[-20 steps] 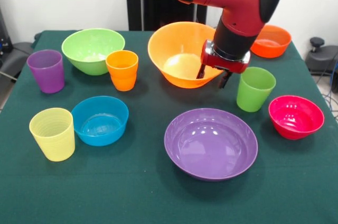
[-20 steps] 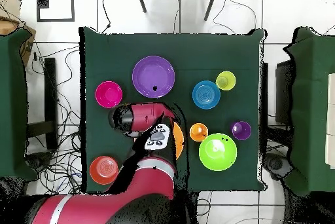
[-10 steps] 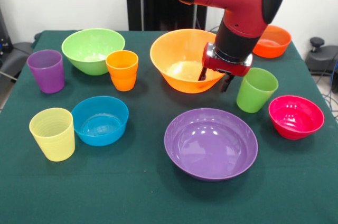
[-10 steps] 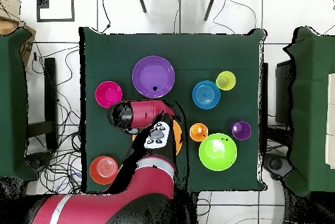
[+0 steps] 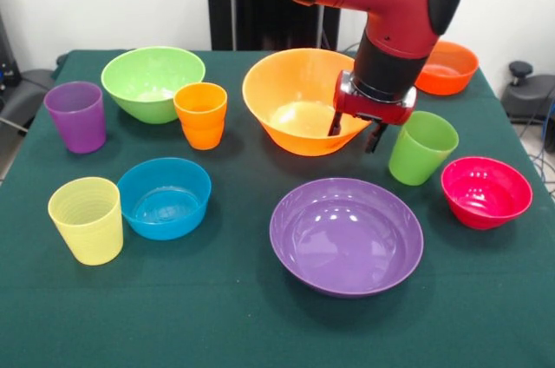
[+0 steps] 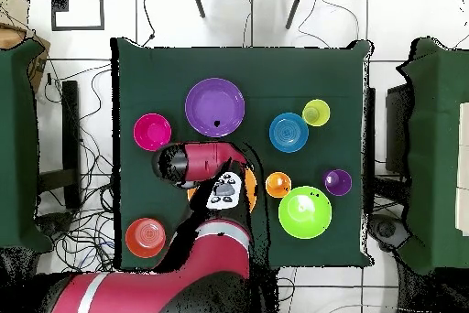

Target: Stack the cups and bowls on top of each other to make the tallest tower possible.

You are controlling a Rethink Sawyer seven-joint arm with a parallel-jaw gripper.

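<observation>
My gripper [image 5: 354, 132] is open around the right rim of the large orange-yellow bowl [image 5: 290, 108], one finger inside and one outside. The bowl sits at the back middle of the table; overhead, only a sliver of the orange-yellow bowl [image 6: 250, 195] shows beside the arm. The wide purple bowl [image 5: 347, 233] lies in front of it. A green cup [image 5: 421, 147] stands just right of the gripper, with the pink-red bowl [image 5: 486, 192] beyond it. On the left are the light green bowl [image 5: 152, 82], orange cup [image 5: 200, 115], purple cup [image 5: 76, 116], yellow cup [image 5: 86, 219] and blue bowl [image 5: 164, 197].
An orange-red bowl [image 5: 447, 67] sits at the back right corner, behind the arm. The green cup stands within a finger's width of the gripper's outer finger. A dark green cloth [image 5: 217, 316] covers the table.
The orange-yellow bowl has slid a little toward the front with the gripper on its rim; its rim sits lower in the front view than a second ago. The other cups and bowls have stayed put.
</observation>
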